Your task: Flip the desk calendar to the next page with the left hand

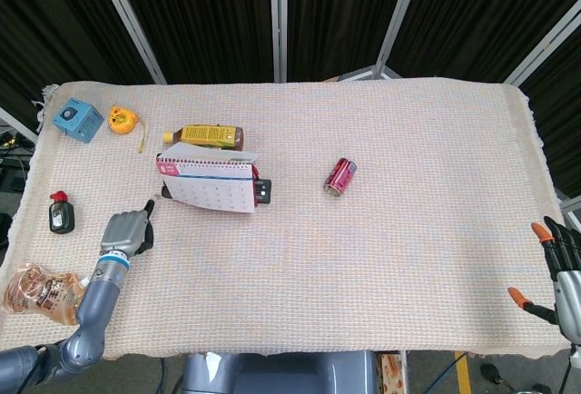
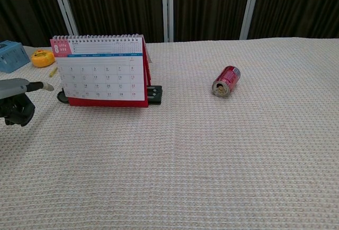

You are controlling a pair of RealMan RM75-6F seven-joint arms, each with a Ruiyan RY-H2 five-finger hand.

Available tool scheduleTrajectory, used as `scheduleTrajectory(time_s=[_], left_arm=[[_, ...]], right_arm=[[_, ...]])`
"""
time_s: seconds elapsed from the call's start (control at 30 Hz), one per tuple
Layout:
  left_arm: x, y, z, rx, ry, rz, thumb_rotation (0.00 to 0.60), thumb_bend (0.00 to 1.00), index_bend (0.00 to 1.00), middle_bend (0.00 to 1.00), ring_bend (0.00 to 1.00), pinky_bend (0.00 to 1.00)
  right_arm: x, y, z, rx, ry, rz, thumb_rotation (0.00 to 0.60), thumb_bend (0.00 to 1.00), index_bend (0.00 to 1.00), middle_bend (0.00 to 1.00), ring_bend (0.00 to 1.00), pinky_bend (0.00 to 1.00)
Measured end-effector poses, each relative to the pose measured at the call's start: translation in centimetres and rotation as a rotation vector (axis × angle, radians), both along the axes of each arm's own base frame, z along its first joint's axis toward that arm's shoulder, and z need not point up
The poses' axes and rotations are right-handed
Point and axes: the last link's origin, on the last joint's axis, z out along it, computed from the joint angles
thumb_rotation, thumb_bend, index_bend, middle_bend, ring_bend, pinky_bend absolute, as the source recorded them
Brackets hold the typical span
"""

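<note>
The desk calendar (image 1: 207,185) stands at the table's left middle, a red base with a white August page (image 2: 100,71) facing me and a spiral along its top. My left hand (image 1: 127,231) hovers just left of and in front of it, holding nothing. One finger (image 2: 45,87) stretches toward the calendar's left edge, a short gap away, while the others bend down beneath the palm (image 2: 16,103). My right hand (image 1: 563,276) sits at the table's near right corner with its fingers spread, far from everything; the chest view does not show it.
A tea bottle (image 1: 204,135) lies behind the calendar, and a black object (image 2: 154,94) sticks out at its right foot. A red can (image 2: 226,80) lies mid-table. A blue cube (image 1: 76,120), a yellow tape measure (image 1: 122,119), a small black bottle (image 1: 60,213) and a snack bag (image 1: 41,290) line the left side.
</note>
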Motion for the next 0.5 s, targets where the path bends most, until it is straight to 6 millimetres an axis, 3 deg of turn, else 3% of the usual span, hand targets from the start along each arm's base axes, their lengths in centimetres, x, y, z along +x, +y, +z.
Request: scheduleTrajectory(time_s=[0.5], left_arm=[[1.7,0.8,-1.9,-0.021,0.002,-0.027,0.6,0.86,0.0,0.66,0.63,0.52]], right_arm=[[0.0,-0.1,0.1,-0.001,-0.005,-0.003,0.6,0.07,0.0,0.0,0.0,0.0]])
